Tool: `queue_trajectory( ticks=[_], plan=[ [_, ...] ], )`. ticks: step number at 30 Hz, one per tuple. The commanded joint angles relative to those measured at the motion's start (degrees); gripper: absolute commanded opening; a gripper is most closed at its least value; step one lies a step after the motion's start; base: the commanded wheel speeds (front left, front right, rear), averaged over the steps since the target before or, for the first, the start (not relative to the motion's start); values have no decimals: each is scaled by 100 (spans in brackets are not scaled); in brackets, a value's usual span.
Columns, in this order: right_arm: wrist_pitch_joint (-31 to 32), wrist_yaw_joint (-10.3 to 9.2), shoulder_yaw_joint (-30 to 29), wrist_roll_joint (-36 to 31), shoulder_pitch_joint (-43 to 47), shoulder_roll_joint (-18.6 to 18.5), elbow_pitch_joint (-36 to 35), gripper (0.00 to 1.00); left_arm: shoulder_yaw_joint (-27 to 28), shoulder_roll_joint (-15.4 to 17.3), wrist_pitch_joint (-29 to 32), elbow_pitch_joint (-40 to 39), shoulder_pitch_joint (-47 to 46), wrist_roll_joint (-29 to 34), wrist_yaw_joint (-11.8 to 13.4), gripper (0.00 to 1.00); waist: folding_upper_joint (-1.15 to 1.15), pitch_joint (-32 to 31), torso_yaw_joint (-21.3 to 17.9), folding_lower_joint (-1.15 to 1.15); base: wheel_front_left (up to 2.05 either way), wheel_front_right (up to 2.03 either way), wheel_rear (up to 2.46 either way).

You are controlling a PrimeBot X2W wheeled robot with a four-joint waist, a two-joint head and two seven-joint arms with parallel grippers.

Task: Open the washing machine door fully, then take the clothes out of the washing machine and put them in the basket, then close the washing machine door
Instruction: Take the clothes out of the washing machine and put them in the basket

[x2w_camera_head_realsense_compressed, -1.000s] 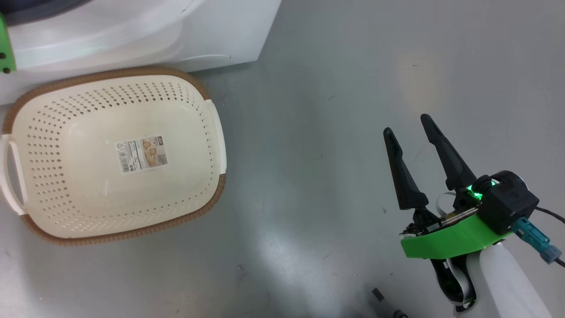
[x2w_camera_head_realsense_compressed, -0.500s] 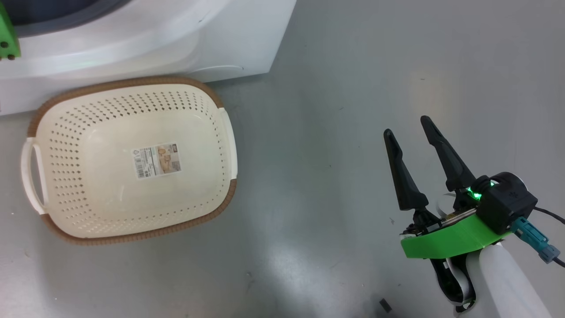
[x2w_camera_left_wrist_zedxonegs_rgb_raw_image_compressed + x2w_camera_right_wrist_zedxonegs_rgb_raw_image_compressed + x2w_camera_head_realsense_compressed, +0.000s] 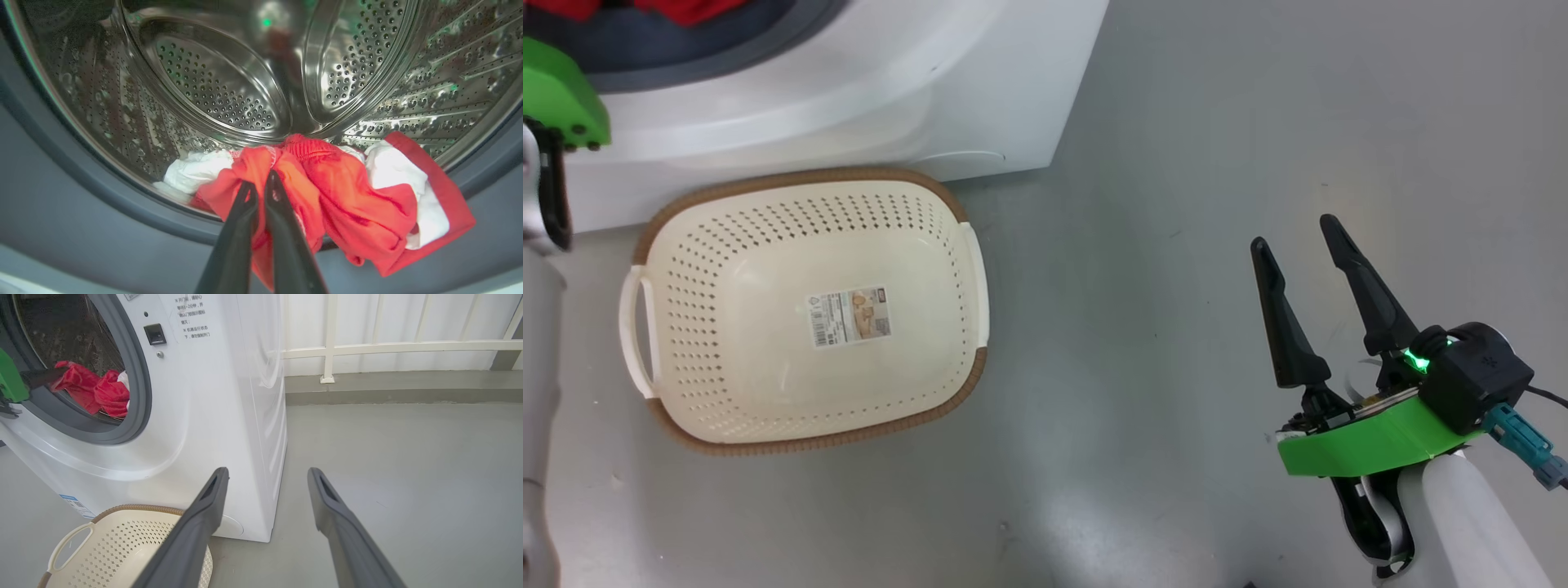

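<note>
Red cloth with some white in it, the clothes [image 3: 327, 192], is seen bunched at the front lip of the washing machine [image 3: 212, 396], partly on the steel drum [image 3: 220, 90] and partly draped over the grey gasket [image 3: 61, 196]. The left gripper [image 3: 260, 181] is reached into the washing machine's opening, and its fingers are clenched close together on a fold of the red cloth, so a garment is judged to be pinched between them. The opening is uncovered, so the door step is judged done, though how far the door was swung cannot be told. The basket [image 3: 809, 175] is set on the floor [image 3: 1143, 163] just in front of the washing machine, below its opening, and nothing but a paper label [image 3: 849, 317] is seen in it. The right gripper [image 3: 1294, 231] is held off to the right of the washing machine, well apart from it, with its fingers spread wide and nothing between them. The task is judged to be early in its middle part: no garment lies in the basket yet, all the clothes are to be lifted out and dropped there, and the door is to be closed afterwards.
</note>
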Motion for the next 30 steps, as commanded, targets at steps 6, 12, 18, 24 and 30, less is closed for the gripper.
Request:
queue_trajectory(
  ticks=[6,12,18,24,30],
  plan=[
    [-36,34,47,-72,217,-22,-180,100,342,219,-69,-1196,925,-77,51,0,0,-298,168,0,0,0,0],
    [-36,34,-1,-51,296,-22,-182,100,499,129,-69,-1980,1720,-84,110,0,0,-554,287,0,0,0,0],
    [-36,34,-38,-33,383,-22,-183,100,567,68,-69,-2686,2379,-43,181,0,0,-783,361,0,0,0,0],
    [-36,34,-63,4,463,-22,-193,100,603,9,-70,-3268,3008,-56,270,0,0,-1022,371,0,0,0,0],
    [-36,34,-110,27,580,-22,-198,100,579,-44,-57,-3879,3637,-43,405,0,0,-1244,365,0,0,0,0]
  ],
)
